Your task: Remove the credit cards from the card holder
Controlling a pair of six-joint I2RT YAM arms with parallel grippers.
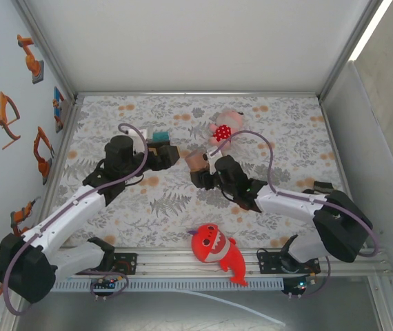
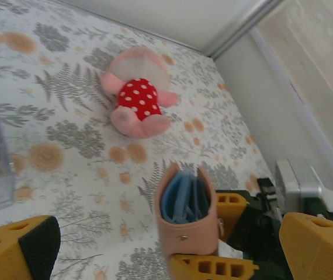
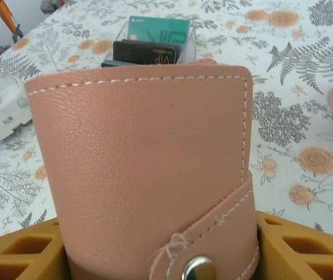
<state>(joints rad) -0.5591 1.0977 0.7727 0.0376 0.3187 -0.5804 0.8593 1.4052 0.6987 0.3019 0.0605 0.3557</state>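
**Flowered tablecloth [image 1: 300, 138], card holder [image 1: 196, 161] up and ready**

From the top, white walls box in the table. The right gripper [image 1: 203, 171] has the tan card holder clamped mid-table, just below a pink plush [image 1: 224, 127]. The left gripper [image 1: 163, 156] sits just beside it, next to a clear box [image 1: 159, 136]. A red shark plush [image 1: 217, 252] lies well apart at the near edge.

Over to the left wrist: the card holder stands upright between yellow fingers, mouth open toward us, blue credit cards [image 2: 181, 198] showing inside. The left fingers [image 2: 23, 248] are spread wide with nothing between them. The clean play, I'd say, is to centre those pads over the card edges, close on the cards alone and miss the leather lip, then draw straight out along the pocket.

Right wrist now: the leather face looms large, snap [image 3: 198, 269] low down, fingers gripping both sides near the base. Behind it the clear box holds a teal card [image 3: 158, 29] and a black card [image 3: 146, 52]. That low hold looks right to me. Squeezing higher could pinch the pocket shut, and a loose grip would let the holder drag along.
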